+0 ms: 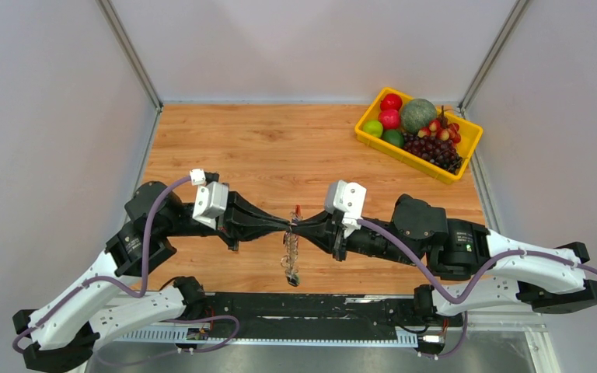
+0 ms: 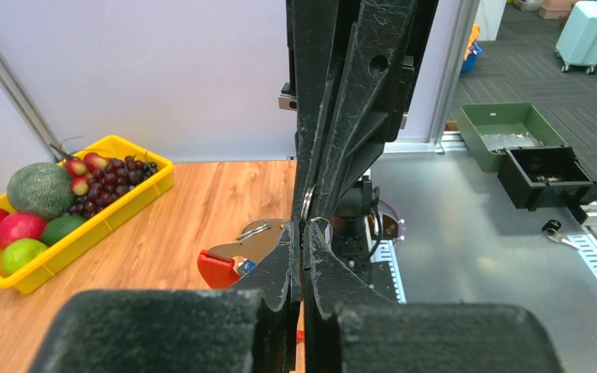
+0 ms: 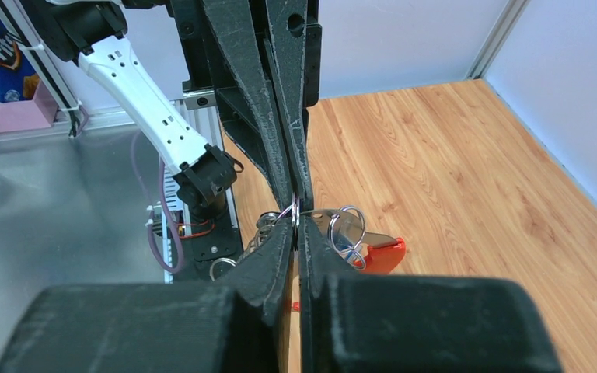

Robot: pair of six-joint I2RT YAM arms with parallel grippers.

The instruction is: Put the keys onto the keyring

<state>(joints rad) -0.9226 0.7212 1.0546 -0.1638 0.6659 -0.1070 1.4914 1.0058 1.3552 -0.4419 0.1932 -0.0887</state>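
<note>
Red-and-grey keyring (image 2: 219, 268) sits just beside the point where the two grippers meet tip to tip over mid-table. In the left wrist view it is at about 8 o'clock of that point, red curved part lowest, grey metal above it. Thin wire ring (image 3: 295, 211) is caught right at the meeting point. Left gripper (image 1: 288, 225) is clenched, jaws pressed together on that ring. Right gripper (image 1: 300, 225) is likewise clenched on it from the opposite side. Keys (image 1: 291, 263) trail from the pinch toward 6 o'clock in the top view as a short string of metal with one dark head at the end. Whether they hang or lie, cannot tell. Wooden table (image 1: 241, 148) underneath; yellow fruit tray (image 1: 392, 152) well apart at 2 o'clock.
</note>
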